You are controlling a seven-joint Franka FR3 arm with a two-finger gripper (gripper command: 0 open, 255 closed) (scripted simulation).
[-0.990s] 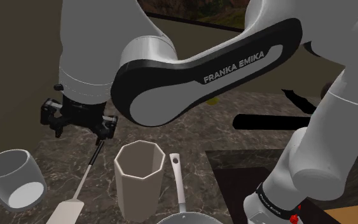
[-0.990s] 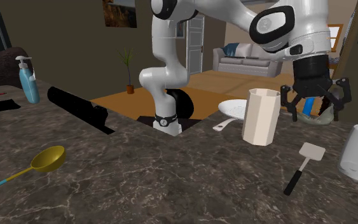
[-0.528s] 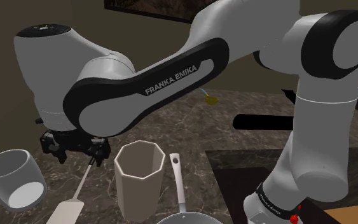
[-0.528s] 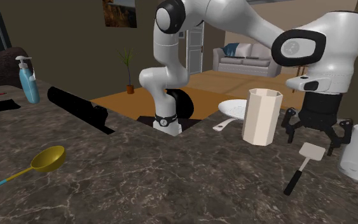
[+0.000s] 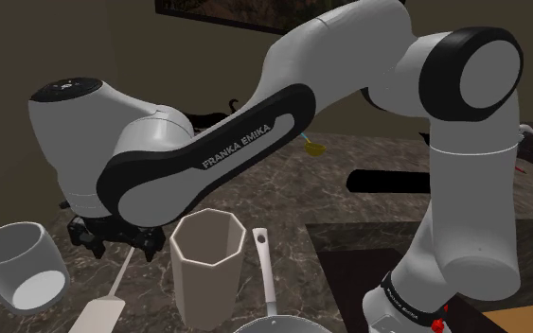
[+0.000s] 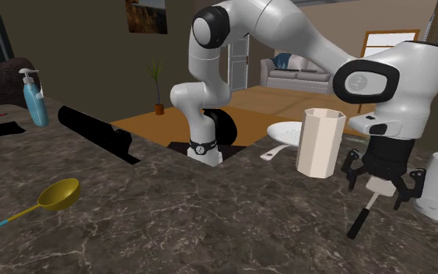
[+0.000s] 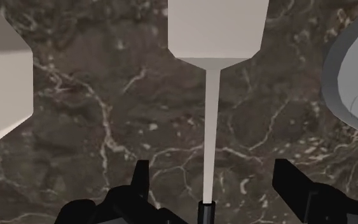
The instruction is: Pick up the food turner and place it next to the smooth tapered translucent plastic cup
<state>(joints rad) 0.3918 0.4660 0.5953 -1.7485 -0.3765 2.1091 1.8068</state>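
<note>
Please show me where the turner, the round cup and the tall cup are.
turner (image 7: 215, 28): wrist view, on its blade.
round cup (image 5: 8, 251): shoulder view, on its wall.
tall cup (image 5: 207, 274): shoulder view, on its side.

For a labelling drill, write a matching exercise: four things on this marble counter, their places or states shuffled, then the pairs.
1. white flat-bladed turner with black handle
2. tall beige faceted cup
3. yellow ladle with blue-tipped handle
4. blue pump bottle

A. upright, beside a white pan
B. lying under the open black gripper
C. upright at the second exterior view's far left
D. lying at that view's lower left

Pairs: 1-B, 2-A, 3-D, 4-C.
</note>
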